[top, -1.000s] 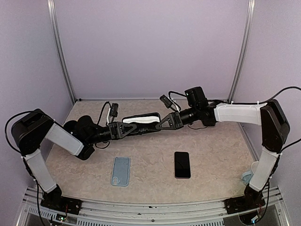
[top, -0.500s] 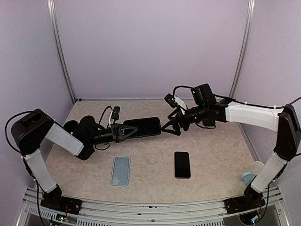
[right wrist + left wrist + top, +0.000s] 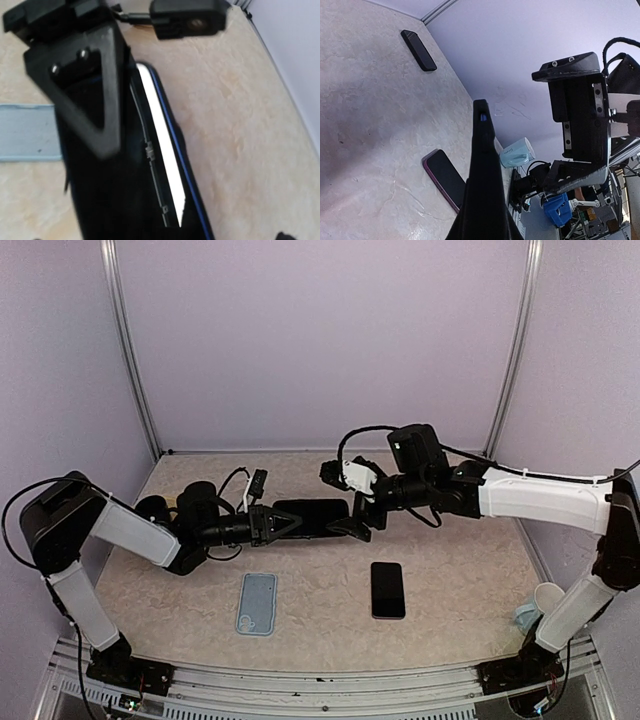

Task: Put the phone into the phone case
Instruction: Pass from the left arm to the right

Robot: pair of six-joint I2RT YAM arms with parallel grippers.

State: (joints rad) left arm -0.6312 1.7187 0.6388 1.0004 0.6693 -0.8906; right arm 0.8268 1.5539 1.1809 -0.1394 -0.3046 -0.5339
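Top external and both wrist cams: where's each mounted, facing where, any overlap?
Top external: above, behind the bases, facing down at the table; both arms show, left claw shut on a black slab, right claw open by its end.
Left wrist: on left arm, rolled sideways, facing along the slab's edge toward the right claw; own claw at bottom.
Right wrist: on right arm, facing down on left claw and slab; own claw barely shows.
Shared: slab in all; light blue case in top, right wrist.

Overhead view, from high behind, looks down over my table (image 3: 450,570); both wrist views, close-up, share the dark slab (image 3: 312,516).
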